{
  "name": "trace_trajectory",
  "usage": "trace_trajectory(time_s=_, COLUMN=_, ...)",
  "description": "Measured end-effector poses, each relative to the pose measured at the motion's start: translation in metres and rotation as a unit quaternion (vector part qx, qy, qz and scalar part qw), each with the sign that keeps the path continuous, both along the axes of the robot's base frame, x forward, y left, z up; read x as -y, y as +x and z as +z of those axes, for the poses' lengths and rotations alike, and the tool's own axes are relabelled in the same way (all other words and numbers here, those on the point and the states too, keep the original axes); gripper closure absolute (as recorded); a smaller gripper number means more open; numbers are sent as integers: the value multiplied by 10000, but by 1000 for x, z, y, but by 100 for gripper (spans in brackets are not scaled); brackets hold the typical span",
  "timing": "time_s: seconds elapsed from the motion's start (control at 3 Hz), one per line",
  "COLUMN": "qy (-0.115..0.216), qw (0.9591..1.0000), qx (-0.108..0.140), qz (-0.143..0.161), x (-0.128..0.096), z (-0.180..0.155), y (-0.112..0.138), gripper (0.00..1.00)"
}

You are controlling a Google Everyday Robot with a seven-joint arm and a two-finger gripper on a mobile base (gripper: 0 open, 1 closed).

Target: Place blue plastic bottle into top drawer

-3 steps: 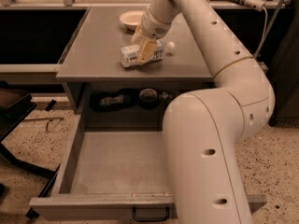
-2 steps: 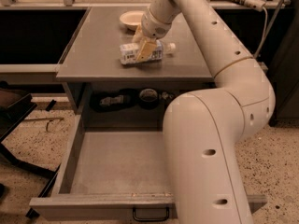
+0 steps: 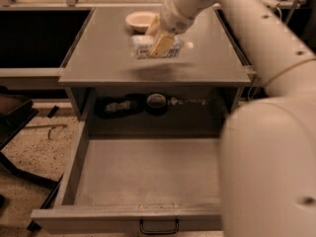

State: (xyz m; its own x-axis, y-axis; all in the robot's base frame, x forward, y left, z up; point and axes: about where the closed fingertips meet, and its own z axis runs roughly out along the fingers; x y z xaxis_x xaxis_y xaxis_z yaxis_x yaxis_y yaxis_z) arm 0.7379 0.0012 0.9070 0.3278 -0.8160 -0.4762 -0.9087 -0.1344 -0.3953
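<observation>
Camera view: hand [image 3: 162,45] gripping blue plastic bottle [image 3: 140,47] has raised it off tabletop [image 3: 106,60].

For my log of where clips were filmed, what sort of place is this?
Probably a lab or workshop: a grey metal cabinet with its wide top drawer pulled open, a speckled hard floor, and the gripper above the cabinet top, shut on a small blue-labelled plastic bottle.

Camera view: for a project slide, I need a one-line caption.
Gripper holds the blue plastic bottle just above the cabinet top, beside a cream bowl; top drawer stands open below.
</observation>
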Motion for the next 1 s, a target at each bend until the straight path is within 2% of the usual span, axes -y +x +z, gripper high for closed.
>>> trace_trajectory(time_s=0.33, qy=659, qw=9946, qx=650, qz=-462, x=24, z=81, y=-47, gripper=100)
trace_trajectory(time_s=0.67, qy=1101, qw=9833, qx=1241, qz=-754, x=23, z=142, y=-106, gripper=100)
trace_trajectory(time_s=1.0, qy=1340, qw=9735, qx=1619, qz=-898, x=7, z=158, y=-153, gripper=100)
